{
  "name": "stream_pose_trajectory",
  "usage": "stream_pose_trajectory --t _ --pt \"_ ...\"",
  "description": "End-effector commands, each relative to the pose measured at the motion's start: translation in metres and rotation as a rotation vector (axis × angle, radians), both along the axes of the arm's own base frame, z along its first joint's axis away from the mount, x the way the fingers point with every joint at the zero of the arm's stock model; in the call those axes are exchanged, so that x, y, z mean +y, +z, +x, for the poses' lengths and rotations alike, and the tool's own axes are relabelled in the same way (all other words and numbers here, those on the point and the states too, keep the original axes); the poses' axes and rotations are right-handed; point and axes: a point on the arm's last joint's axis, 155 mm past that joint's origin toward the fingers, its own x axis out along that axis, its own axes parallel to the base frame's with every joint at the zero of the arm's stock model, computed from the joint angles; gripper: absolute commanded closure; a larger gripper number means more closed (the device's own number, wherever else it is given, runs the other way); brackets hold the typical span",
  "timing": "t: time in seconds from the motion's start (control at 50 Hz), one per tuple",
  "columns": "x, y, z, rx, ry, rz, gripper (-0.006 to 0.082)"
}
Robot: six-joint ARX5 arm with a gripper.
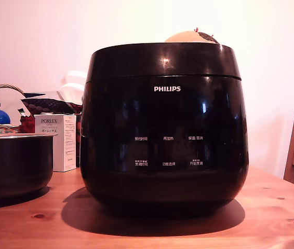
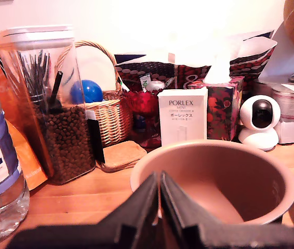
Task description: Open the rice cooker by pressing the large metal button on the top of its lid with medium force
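My gripper (image 2: pixel 160 207) was clenched with its black pads pressed flat together and nothing between them, which I judged suited pushing a button rather than grasping. It hung in front of the open brown pot (image 2: pixel 214 181), not over the rice cooker (image 1: pixel 165 129), which stood mid-desk (image 1: pixel 271 207) with its lid (image 1: pixel 162 59) closed, the front labels facing the exterior view. The button itself was hidden from both views.

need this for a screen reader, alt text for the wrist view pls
The closed black gripper points toward an empty brown pot on a wooden table; behind stand a white PORLEX box, a jar of brown pellets and a small white camera.
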Motion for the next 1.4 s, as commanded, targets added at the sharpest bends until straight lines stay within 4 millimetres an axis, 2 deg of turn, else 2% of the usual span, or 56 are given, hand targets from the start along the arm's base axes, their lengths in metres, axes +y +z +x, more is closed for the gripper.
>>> stream_pose_trajectory --t 0.0,0.22,0.3,0.48,0.5,0.56,0.58,0.66,0.68,0.84,1.0,1.14,1.38 --pt "-0.016 0.012 0.0 -0.086 -0.099 0.001 0.0791" --pt "-0.017 0.017 -0.001 -0.106 -0.104 0.002 0.0791" --pt "-0.023 0.017 -0.002 -0.107 -0.136 0.0 0.0791" --pt "-0.05 0.028 -0.009 -0.112 -0.301 -0.239 0.0791" --pt "-0.06 0.029 -0.013 -0.097 -0.364 -0.3 0.0791" --pt "-0.074 0.033 -0.019 -0.089 -0.445 -0.31 0.0791" --pt "-0.08 0.034 -0.022 -0.066 -0.487 -0.383 0.0791" --pt "-0.106 0.039 -0.038 -0.042 -0.641 -0.361 0.0791" --pt "-0.112 0.04 -0.043 -0.003 -0.68 -0.445 0.0791" --pt "-0.152 0.039 -0.084 0.129 -0.957 -0.449 0.0791" --pt "-0.168 0.044 -0.108 0.214 -1.081 -0.453 0.0791" --pt "-0.177 0.052 -0.119 0.274 -1.144 -0.462 0.079" --pt "-0.192 0.07 -0.119 0.357 -1.235 -0.432 0.079"
